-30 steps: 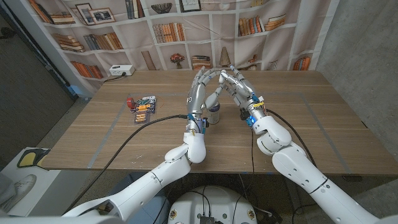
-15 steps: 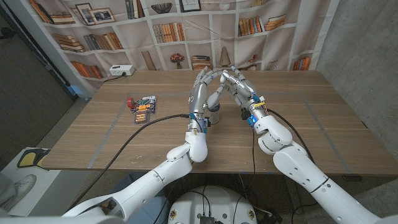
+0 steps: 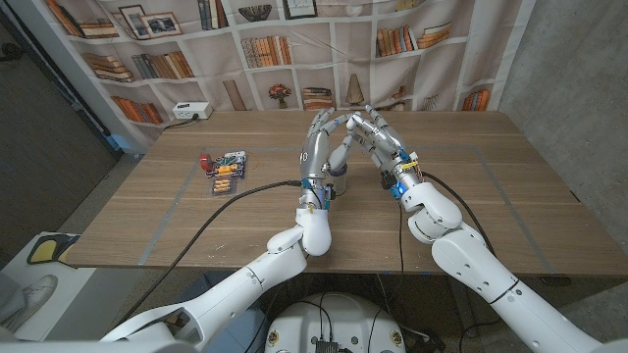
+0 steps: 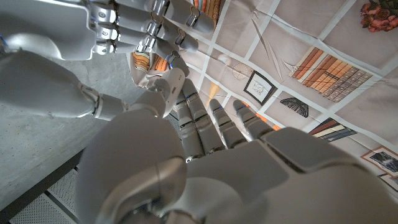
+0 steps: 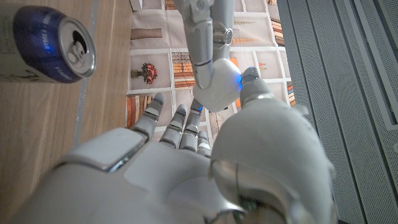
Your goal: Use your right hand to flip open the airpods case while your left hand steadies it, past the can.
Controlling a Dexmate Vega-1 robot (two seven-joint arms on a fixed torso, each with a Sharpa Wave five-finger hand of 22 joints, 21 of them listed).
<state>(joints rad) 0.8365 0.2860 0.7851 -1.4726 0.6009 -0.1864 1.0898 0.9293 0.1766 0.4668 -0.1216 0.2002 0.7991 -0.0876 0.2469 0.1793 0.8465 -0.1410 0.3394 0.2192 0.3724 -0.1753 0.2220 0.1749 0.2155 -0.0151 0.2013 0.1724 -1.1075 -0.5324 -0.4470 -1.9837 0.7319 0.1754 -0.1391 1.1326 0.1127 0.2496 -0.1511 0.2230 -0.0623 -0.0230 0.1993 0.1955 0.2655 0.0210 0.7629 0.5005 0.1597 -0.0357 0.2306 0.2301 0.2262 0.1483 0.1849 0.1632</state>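
Both hands are raised together over the middle of the desk [image 3: 147, 211], fingertips meeting above the can [image 3: 337, 179]. In the head view the left hand [image 3: 316, 152] stands upright with its fingers reaching up and curling toward the right hand [image 3: 376, 140], which leans in from the other side.

The airpods case [image 5: 217, 84] shows best in the right wrist view: a small white rounded case with a blue light on its side, pinched at the fingertips of the left hand, whose fingers come down onto its top. The right hand's thumb tip lies against the case's side, right by the blue light, while its other fingers stretch out below the case (touching it or not, I cannot tell). So the left hand grips the case, and the right hand presses on it with the thumb.

The can stands upright on the desk, below and just in front of the joined hands, apart from the case. A small pile of colourful items [image 3: 225, 170] lies well off to the robot's left.
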